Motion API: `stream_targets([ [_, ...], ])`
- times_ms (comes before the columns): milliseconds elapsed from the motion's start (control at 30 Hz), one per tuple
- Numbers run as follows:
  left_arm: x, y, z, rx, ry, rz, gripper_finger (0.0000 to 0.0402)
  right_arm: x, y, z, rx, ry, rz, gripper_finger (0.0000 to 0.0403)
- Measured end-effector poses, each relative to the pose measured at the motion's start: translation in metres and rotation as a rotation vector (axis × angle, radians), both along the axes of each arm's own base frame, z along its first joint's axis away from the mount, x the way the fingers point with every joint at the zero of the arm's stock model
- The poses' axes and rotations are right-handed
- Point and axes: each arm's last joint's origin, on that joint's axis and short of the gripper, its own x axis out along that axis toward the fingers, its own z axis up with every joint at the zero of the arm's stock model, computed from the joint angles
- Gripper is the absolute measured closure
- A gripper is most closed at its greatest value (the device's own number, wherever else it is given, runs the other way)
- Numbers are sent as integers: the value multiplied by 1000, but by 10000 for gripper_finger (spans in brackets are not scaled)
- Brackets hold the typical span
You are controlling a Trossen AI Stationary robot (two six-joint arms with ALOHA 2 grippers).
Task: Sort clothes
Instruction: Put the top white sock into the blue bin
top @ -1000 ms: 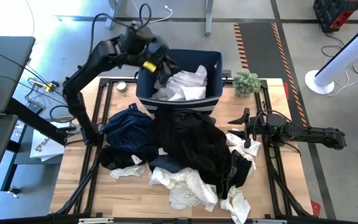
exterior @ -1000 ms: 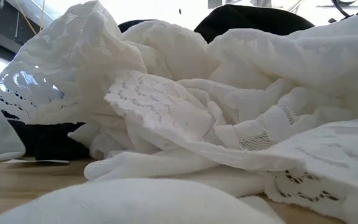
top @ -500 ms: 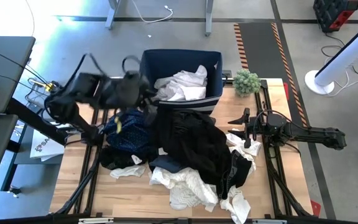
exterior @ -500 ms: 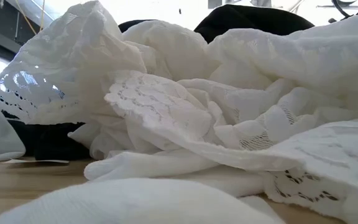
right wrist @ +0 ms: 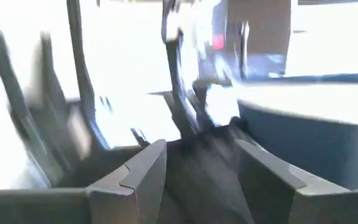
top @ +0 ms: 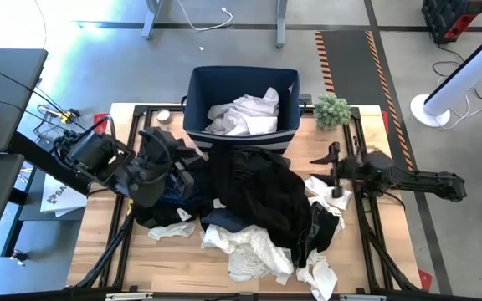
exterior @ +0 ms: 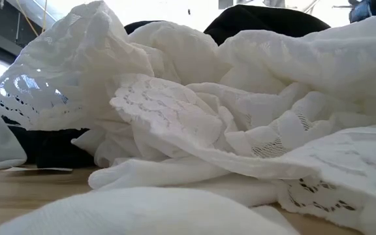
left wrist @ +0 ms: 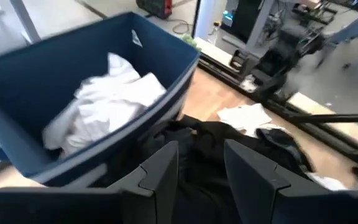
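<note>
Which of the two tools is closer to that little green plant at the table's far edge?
The right tool: it sits just in front of the green plant. The left tool is across the table, past the blue bin.

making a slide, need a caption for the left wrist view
Open fingers of the left arm above black clothes, facing a blue bin holding white shirts.

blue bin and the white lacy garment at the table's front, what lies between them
In the high view, a big black garment fills the stretch between the blue bin and the white lacy garment; no bare table shows there.
</note>
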Motion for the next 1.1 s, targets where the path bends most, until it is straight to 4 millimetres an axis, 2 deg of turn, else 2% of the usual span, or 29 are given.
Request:
stream_targets([
  [167,-3,2,1,54,34,-35,273,-16,-3,37,848,-458,199,219],
  [233,-4,3,1,94,49,-45,273,-21,-6,43,1028,-570,254,219],
  [333,-5,7,3,155,66,-40,273,-27,-7,54,1021,-692,225,219],
  [467,-7,15,6,192,87,-39,273,-39,-6,100,845,-732,92,219],
  [567,-9,17,7,184,86,-40,273,-45,-5,141,743,-552,-29,219],
  [667,-10,18,8,193,94,-51,273,-51,-4,171,736,-187,-169,219],
  [733,-10,18,8,200,101,-60,273,-52,-4,179,787,97,-278,219],
  [867,-10,17,7,199,128,-99,273,-49,-4,177,960,584,-523,219],
  [967,-10,17,7,214,143,-114,273,-37,-7,167,1061,730,-737,219],
  [1100,-10,17,7,228,152,-122,273,-15,-9,147,1064,904,-780,219],
])
